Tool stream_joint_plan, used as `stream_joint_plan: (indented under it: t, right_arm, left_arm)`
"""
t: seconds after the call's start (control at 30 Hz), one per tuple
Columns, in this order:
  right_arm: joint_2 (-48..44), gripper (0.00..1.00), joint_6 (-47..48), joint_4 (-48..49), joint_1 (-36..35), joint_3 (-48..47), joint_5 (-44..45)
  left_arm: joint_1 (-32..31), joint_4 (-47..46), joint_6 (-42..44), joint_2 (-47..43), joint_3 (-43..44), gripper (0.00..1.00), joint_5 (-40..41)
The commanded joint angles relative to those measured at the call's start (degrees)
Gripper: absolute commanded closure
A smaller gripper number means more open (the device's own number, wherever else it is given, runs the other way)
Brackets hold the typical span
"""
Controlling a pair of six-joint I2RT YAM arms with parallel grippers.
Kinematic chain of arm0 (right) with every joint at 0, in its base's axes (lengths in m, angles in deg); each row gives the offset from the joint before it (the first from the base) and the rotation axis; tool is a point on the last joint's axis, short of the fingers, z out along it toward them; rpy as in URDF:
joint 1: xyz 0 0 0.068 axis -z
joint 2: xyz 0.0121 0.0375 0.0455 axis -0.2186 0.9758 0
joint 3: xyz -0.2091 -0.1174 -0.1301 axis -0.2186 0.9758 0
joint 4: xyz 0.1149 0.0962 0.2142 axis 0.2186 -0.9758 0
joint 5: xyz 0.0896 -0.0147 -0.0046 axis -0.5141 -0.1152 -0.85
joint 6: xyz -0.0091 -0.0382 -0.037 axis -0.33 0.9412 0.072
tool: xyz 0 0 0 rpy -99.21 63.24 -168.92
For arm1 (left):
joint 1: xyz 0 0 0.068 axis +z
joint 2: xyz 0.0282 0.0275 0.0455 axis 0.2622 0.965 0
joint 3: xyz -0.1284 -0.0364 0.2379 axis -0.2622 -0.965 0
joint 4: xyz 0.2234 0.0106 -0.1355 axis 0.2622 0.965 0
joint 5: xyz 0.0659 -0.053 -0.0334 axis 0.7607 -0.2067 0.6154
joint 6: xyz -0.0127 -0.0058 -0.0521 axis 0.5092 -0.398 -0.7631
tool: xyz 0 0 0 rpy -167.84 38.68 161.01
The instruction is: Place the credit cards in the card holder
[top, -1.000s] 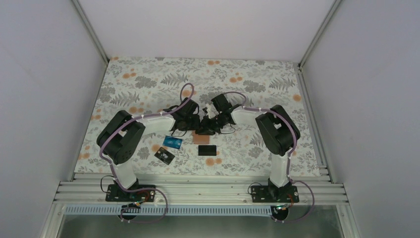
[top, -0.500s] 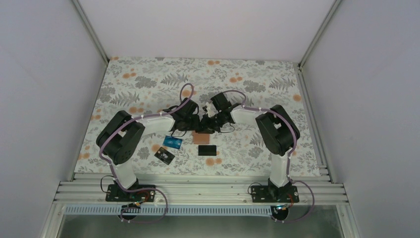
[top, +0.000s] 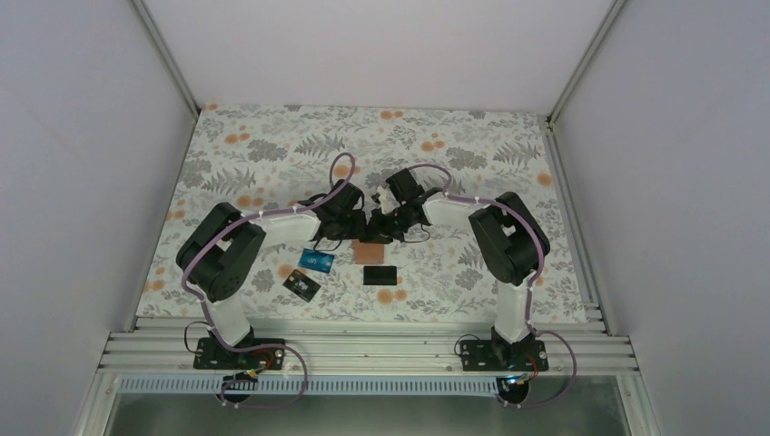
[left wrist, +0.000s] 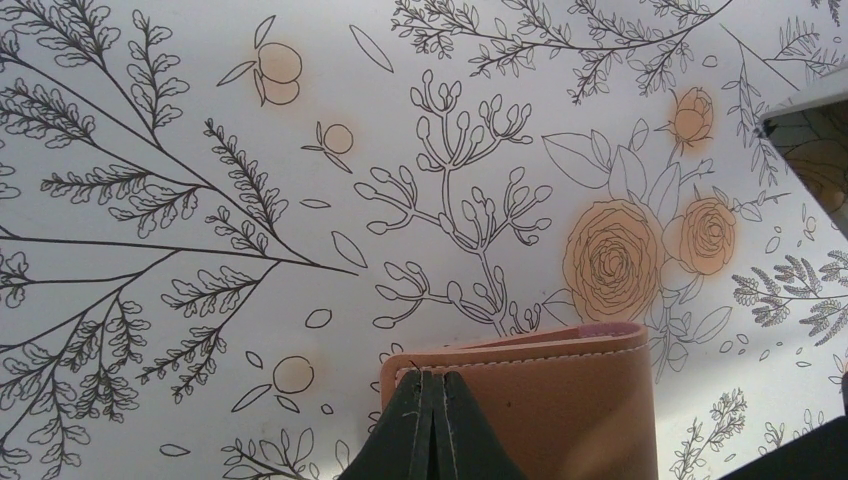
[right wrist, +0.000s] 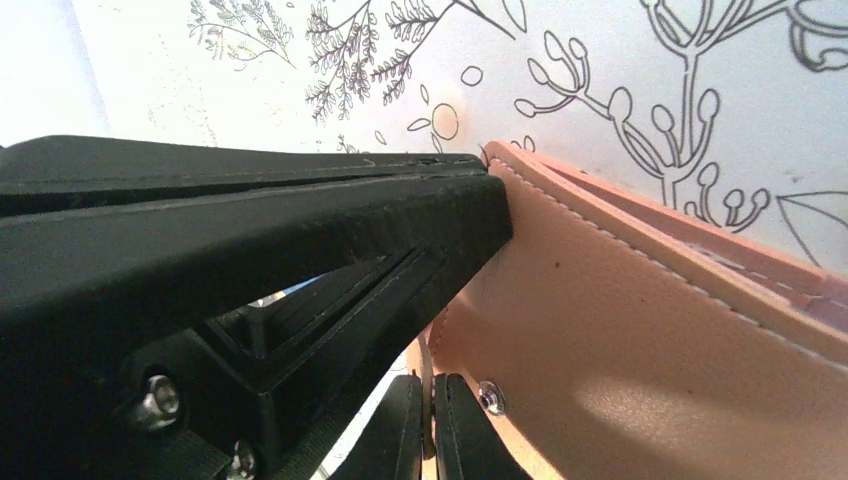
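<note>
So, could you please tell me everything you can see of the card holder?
The card holder is tan-brown leather with pale stitching along its edges and a small metal stud. It is at the middle of the table. Its layers gape slightly at one edge. The left fingers pinch one edge; the right fingers pinch a flap beside the stud.

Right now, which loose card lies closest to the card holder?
The plain black card, just on the near side of the card holder. The blue card lies farther off to the left, and the black card with pale print farther still.
</note>
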Motion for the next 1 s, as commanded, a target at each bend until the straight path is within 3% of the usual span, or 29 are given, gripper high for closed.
stream_joint_plan:
  t: [0.0,0.97]
  right_arm:
    - [0.5,0.96,0.6,-0.7,-0.6,-1.3,0.9]
    - [1.8,0.95,2.2,-5.9,0.3,-1.8,5.4]
  left_arm:
    - [0.1,0.9,0.2,-0.9,-1.1,0.97,-0.7]
    - [0.1,1.0,0.5,-0.6,-1.2,0.98,-0.4]
